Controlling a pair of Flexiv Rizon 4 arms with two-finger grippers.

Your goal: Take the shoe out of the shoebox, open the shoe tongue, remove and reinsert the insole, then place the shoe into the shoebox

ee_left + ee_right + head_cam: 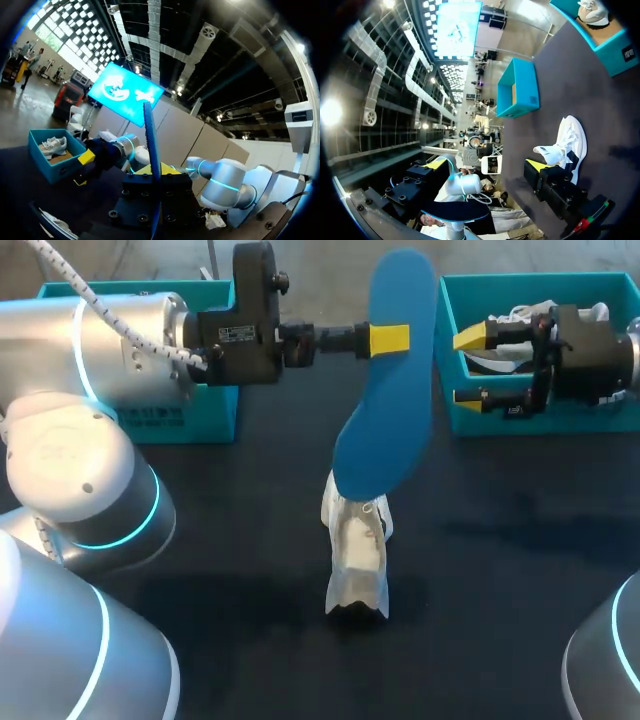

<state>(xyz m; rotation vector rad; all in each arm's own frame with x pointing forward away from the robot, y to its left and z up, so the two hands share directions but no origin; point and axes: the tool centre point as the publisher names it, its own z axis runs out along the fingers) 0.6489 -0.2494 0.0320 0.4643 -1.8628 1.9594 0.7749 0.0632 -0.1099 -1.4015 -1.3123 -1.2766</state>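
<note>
While the left gripper is clamped on the blue insole, the insole hangs in the air over mid-table, long axis running roughly 12 to 6 in the head view. The grip is on the insole's upper half, from its 9 o'clock side. In the left wrist view the insole shows edge-on, rising straight up from between the fingers. Its lower end overlaps the 12 o'clock end of the white shoe; I can't tell whether they touch.

The shoe sits on the dark table, out of both boxes, nothing gripping it. In the right wrist view the shoe lies ahead of that gripper, beside 1 finger.

The right gripper is at 3 o'clock of the insole, fingers spread wide, nothing between them, pointing toward the insole. It hovers at the 9 o'clock edge of the right shoebox.

There are 2 teal shoeboxes: the right one at 2 o'clock of the shoe holds a second white shoe, and the left shoebox is at 10 o'clock, partly behind the left arm.
</note>
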